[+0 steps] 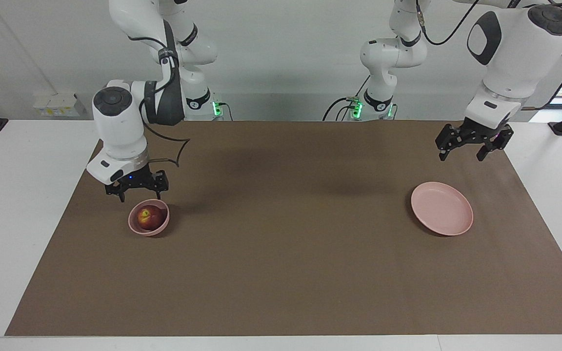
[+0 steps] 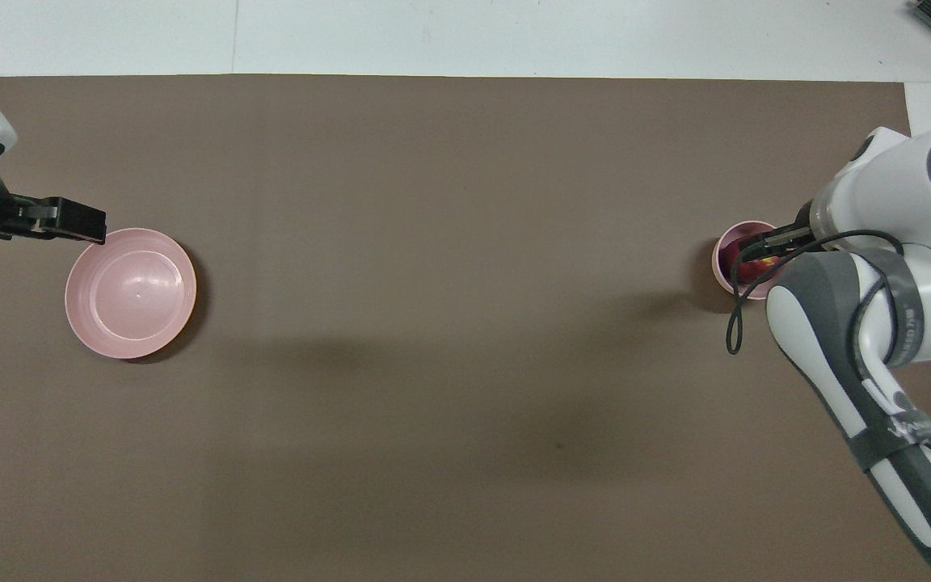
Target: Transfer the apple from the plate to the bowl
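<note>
The dark red apple (image 1: pixel 148 217) lies inside the small deep pink bowl (image 1: pixel 156 228) at the right arm's end of the mat. My right gripper (image 1: pixel 137 191) hangs above the bowl, open and empty. In the overhead view its fingers (image 2: pixel 768 242) cover part of the bowl (image 2: pixel 722 252), but much of the apple (image 2: pixel 739 267) still shows. The flat pink plate (image 1: pixel 442 208) lies bare at the left arm's end, also in the overhead view (image 2: pixel 130 293). My left gripper (image 1: pixel 473 152) is raised beside the plate, open and empty.
A brown mat (image 1: pixel 281 253) covers the table, with white table edge (image 1: pixel 12 195) around it. Both arm bases (image 1: pixel 373 102) stand at the robots' edge of the mat. A loose black cable (image 2: pixel 734 323) hangs from the right arm near the bowl.
</note>
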Available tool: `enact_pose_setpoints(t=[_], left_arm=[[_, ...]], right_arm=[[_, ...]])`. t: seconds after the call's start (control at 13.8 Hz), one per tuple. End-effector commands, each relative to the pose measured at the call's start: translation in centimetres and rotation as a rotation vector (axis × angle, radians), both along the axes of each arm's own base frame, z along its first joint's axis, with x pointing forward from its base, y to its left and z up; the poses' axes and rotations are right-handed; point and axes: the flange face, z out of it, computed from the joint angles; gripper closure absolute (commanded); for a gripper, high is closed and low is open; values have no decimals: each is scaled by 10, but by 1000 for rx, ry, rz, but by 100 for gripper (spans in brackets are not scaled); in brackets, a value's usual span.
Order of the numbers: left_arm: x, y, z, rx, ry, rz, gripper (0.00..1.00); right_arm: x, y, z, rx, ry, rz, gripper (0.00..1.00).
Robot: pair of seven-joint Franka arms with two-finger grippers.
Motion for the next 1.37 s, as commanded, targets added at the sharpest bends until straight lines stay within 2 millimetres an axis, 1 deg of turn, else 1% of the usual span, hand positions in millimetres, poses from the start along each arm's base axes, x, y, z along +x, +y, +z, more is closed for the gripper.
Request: enact_pose_setpoints(t=[0.0,0.14,0.22,0.43,0.51,0.65,0.72,0.94,1.01,1.08,1.16,1.23,1.3], left_arm=[[-21,5,18,-4,27,-15,0],[-26,8,26,-2,27,-12,0],[-26,11,27,-2,28,1,0],[-30,11,24,0,60,7,0],[-30,12,24,-2,60,10,0],[-30,12,25,-1,58,10,0],[-30,12,24,0,60,10,0],[-29,10,25,-2,54,8,0],[-30,10,24,-2,60,8,0],[-30,11,25,-2,58,10,0],[-30,13,24,-2,60,13,0],[-30,14,24,-2,60,16,0],[-30,14,24,-2,60,16,0]], right_arm=[[-15,2,36,35,-12,-38,0],[-25,2,65,72,8,-65,0],[-30,1,78,91,13,-78,0],[-48,-3,131,96,25,-94,0],[-53,-7,148,111,49,-115,0],[-60,-11,173,126,67,-136,0],[-64,-13,181,126,79,-141,0],[-86,-14,224,125,80,-146,0],[-92,-13,235,123,83,-146,0],[-95,-14,239,128,87,-148,0],[-103,-12,246,130,62,-150,0],[-106,-11,236,135,73,-175,0],[-109,-8,235,144,82,-173,0]])
